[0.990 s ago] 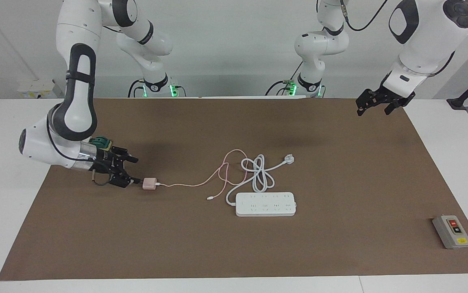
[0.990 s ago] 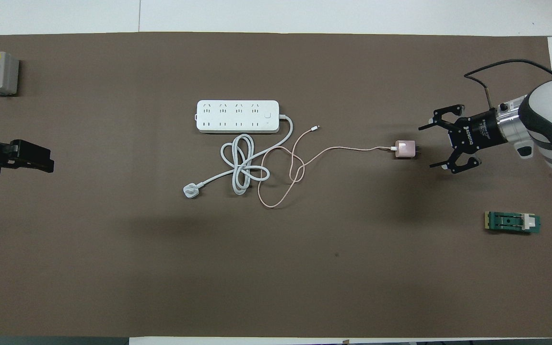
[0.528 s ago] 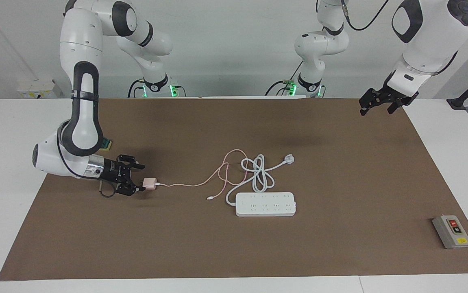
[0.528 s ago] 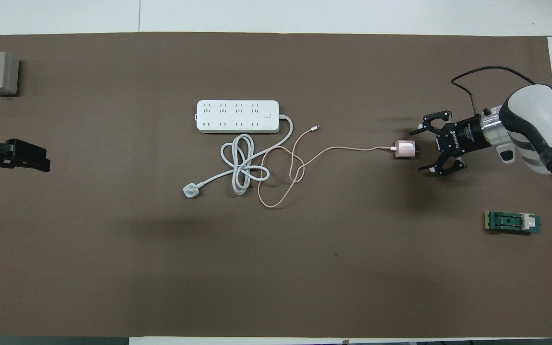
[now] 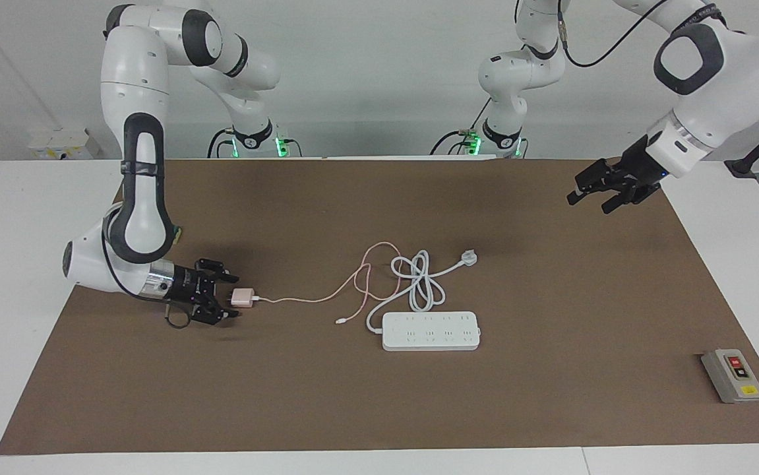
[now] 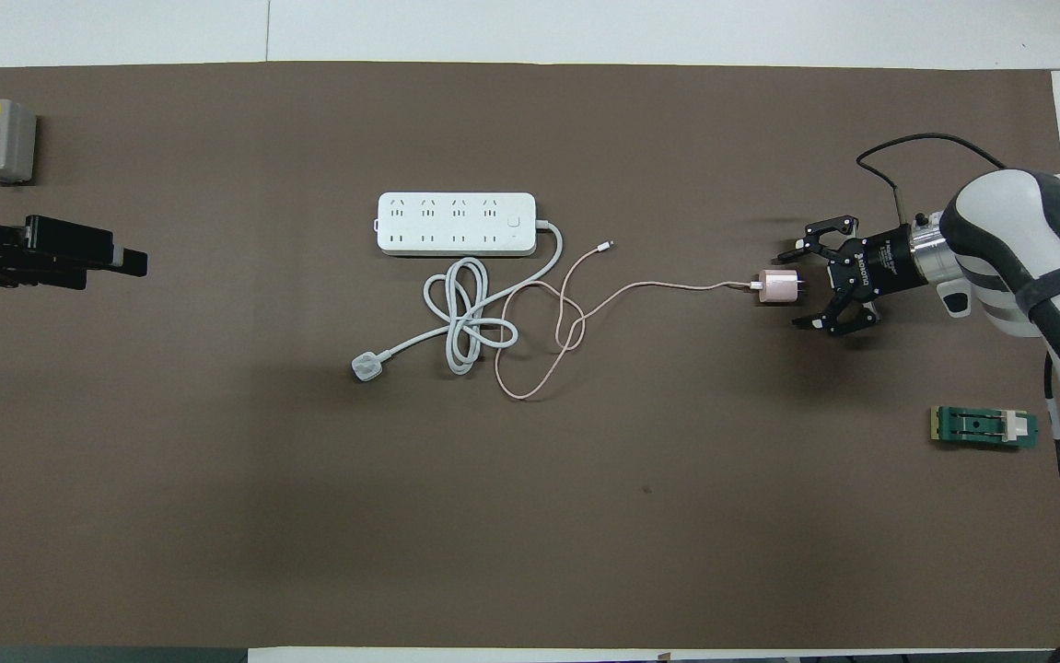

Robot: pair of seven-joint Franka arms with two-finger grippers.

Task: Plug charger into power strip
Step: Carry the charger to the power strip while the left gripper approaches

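Note:
The pale pink charger (image 5: pixel 242 297) lies on the brown mat toward the right arm's end of the table, and it also shows in the overhead view (image 6: pixel 776 287). Its thin pink cable loops to a white tip (image 6: pixel 608 246) beside the power strip (image 5: pixel 430 331), which also shows in the overhead view (image 6: pixel 456 224). My right gripper (image 5: pixel 234 295) is low and open, with one finger on each side of the charger; it also shows in the overhead view (image 6: pixel 792 288). My left gripper (image 5: pixel 589 203) is open and empty, up in the air over the mat at the left arm's end.
The strip's thick white cord coils nearer to the robots and ends in a white three-pin plug (image 5: pixel 469 258). A grey box with a red button and a yellow label (image 5: pixel 732 376) stands at the left arm's end. A small green part (image 6: pixel 984 428) lies near the right arm.
My right gripper has moved in toward the charger until its open fingers flank it. My left gripper has swung out and lower over the mat. The charger has not moved.

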